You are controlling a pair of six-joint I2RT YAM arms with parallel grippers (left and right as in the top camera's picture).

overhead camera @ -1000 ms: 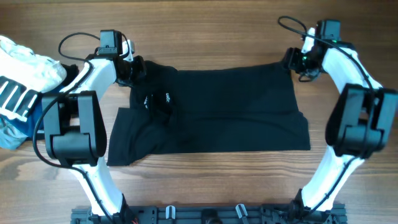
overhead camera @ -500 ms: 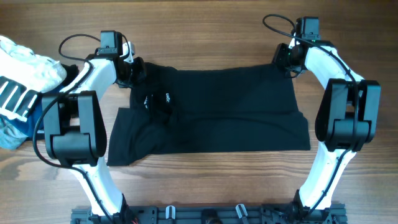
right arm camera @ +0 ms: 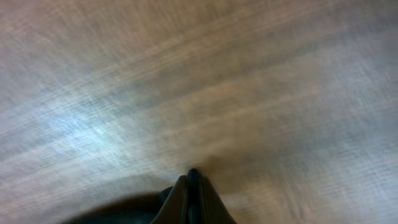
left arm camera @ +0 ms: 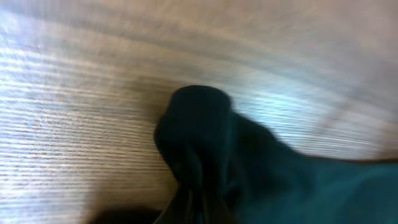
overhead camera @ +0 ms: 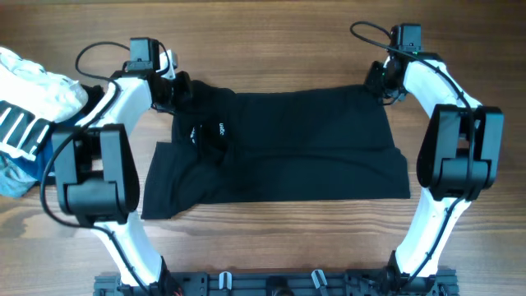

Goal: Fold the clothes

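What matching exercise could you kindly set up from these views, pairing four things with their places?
Things:
1. black T-shirt
2. white striped garment
3. left pincer
4. right pincer

Places:
A. at the shirt's far right corner
B. at the left edge of the table
C. across the table's middle
D. at the shirt's far left corner

Pairs: 1-C, 2-B, 3-D, 4-A

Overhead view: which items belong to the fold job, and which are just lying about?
Job: T-shirt; left gripper and right gripper, one at each of its far corners.
Lying about: white striped garment; blue garment, both far left, off the T-shirt.
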